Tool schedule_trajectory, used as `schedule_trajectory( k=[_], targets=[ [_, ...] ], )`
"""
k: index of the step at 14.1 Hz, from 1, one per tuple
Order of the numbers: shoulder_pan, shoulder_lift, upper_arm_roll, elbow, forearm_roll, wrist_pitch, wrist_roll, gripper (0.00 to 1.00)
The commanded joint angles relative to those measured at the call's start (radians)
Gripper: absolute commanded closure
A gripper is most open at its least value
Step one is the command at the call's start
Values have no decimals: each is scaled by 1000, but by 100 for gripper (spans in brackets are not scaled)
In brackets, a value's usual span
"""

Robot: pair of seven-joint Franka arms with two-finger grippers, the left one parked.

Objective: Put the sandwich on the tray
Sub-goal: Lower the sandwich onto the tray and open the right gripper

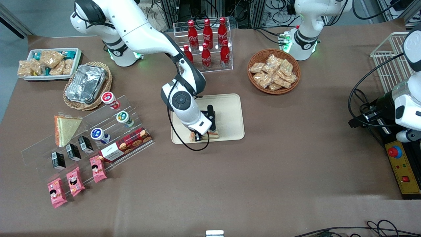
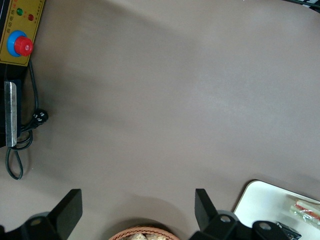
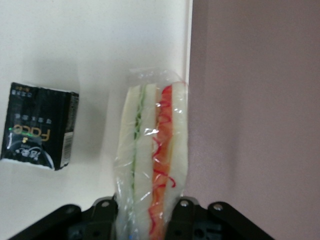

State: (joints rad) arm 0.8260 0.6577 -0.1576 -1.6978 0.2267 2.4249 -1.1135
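clear-wrapped sandwich clamped in the gripper on the tray's near edge.

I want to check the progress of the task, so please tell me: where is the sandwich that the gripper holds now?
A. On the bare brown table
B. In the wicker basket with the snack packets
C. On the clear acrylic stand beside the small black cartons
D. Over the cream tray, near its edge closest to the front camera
D: the gripper is shut on the wrapped sandwich over the tray, beside a small black carton.
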Motion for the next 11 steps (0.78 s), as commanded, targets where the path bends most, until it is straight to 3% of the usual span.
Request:
schedule_trajectory(
  k=[1,7,11],
  targets=[
    [4,-20,3,-5,32,2,-25,1],
    [-27,-78,-2,-6,36,-53,-26,1],
    [-149,-193,0,-5,39,-232,-25,1]
  ],
)
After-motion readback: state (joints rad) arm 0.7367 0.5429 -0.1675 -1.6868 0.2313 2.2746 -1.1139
